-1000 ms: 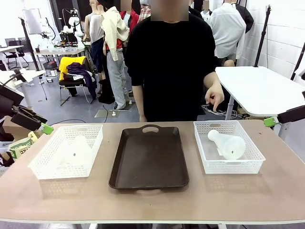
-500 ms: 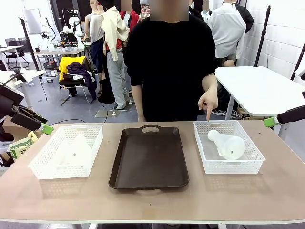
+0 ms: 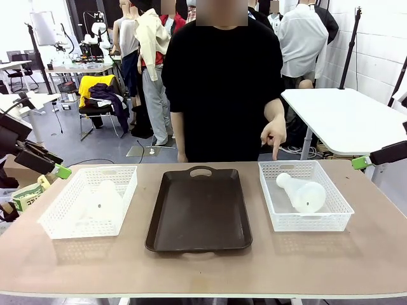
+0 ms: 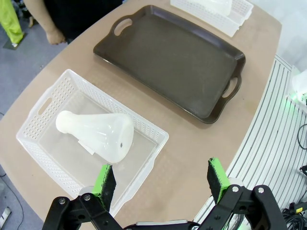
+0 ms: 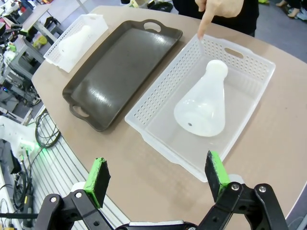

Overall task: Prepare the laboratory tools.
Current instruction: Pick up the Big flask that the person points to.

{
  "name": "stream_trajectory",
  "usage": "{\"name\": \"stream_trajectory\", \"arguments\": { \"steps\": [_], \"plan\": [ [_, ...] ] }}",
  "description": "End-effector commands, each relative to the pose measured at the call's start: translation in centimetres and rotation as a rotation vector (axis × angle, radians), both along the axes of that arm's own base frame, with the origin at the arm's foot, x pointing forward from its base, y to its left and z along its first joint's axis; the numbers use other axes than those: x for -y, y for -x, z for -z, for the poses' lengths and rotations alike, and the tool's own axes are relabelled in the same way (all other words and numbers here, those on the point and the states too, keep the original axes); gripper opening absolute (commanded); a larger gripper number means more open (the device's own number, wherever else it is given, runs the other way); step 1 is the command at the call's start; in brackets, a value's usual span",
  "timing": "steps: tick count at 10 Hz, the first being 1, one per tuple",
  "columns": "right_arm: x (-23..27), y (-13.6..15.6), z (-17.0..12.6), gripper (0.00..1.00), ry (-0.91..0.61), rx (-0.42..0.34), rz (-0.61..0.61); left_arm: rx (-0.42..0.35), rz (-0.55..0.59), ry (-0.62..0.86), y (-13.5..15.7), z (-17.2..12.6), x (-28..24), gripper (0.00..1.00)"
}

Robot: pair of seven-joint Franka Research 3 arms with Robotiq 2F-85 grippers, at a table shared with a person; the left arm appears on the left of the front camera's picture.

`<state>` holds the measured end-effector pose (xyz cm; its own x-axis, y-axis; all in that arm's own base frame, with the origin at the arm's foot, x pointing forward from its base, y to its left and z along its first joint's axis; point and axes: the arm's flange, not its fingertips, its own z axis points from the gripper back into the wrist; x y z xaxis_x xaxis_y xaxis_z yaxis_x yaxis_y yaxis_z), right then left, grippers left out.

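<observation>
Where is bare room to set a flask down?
The tray between left basket and right basket is bare. So is the table's near strip. Left flask and right flask lie in their baskets; a hand points at the right basket's rim.

Black fingers (image 5: pixel 72 209) carry green pads (image 5: pixel 215 175); person (image 3: pixel 222 89) wears black

Open lab or workshop hall: grey floor (image 3: pixel 108 143), white brick wall (image 3: pixel 381 38), several work tables (image 3: pixel 346 117), black stand (image 3: pixel 350 44), clothes-draped chair (image 3: pixel 102 95), mannequins standing behind.
</observation>
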<state>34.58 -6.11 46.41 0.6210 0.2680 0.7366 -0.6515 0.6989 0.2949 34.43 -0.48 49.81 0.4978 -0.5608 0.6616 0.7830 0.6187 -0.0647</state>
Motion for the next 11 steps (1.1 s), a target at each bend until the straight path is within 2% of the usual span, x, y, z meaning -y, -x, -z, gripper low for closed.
{"name": "stream_trajectory", "arguments": {
  "steps": [1,5,8,11],
  "plan": [
    [0.0,0.0,0.0,1.00,0.000,0.000,0.000,0.004,0.005,-0.006,0.0,0.0,-0.2,1.00],
    [-0.5,-0.5,-3.6,1.00,0.107,-0.040,-0.005,0.004,0.005,-0.006,0.0,0.0,-0.2,1.00],
    [-2.1,-5.6,-7.0,1.00,0.212,-0.151,0.040,0.004,0.005,-0.006,0.0,0.0,-0.2,1.00],
    [-7.1,-12.5,-8.4,1.00,0.348,-0.277,-0.006,0.004,0.005,-0.006,0.0,0.0,-0.2,1.00]
  ]
}}
